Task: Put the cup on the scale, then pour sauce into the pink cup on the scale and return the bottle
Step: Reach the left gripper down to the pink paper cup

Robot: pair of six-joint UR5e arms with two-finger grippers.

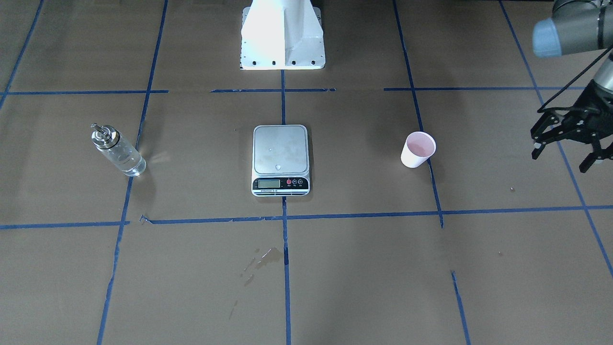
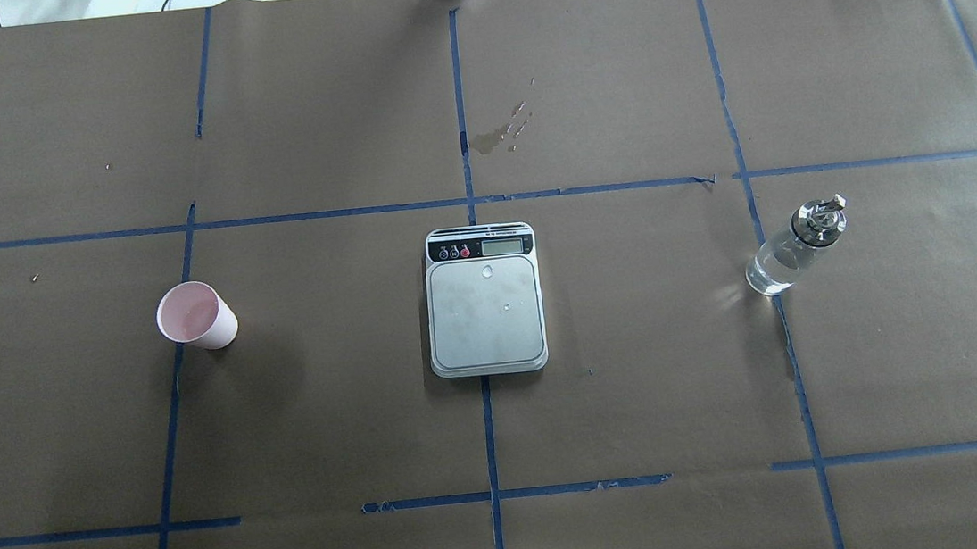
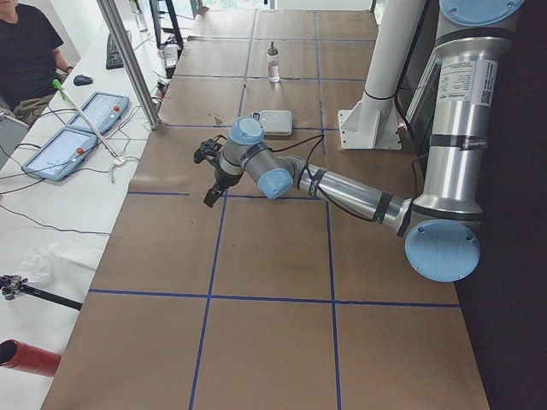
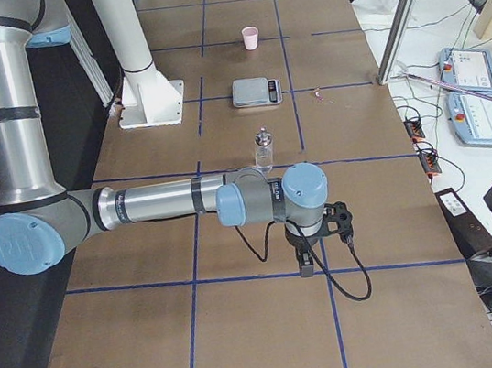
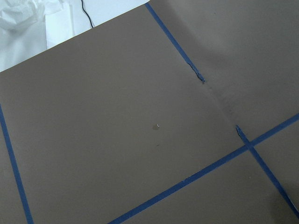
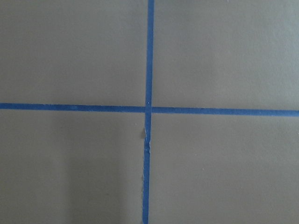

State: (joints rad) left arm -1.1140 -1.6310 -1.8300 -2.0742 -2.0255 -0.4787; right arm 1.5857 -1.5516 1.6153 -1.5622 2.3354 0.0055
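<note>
The left claw, spread apart, hangs well away from the cup; a hard pinch could crush or tip it. Right claw: open.

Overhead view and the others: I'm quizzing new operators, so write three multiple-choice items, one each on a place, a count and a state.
1. Where does the cup stand, relative to the scale? A on it; B apart, on the robot's left; C apart, on the robot's right.
2. How many round buttons has the scale? A one; B five; C three.
3. The bottle is: A upright on the table; B lying down; C tipped over the cup.
Answers: B, the overhead view shows the cup left of the scale; C, three sit beside the display; A, it stands alone, spout up.
</note>
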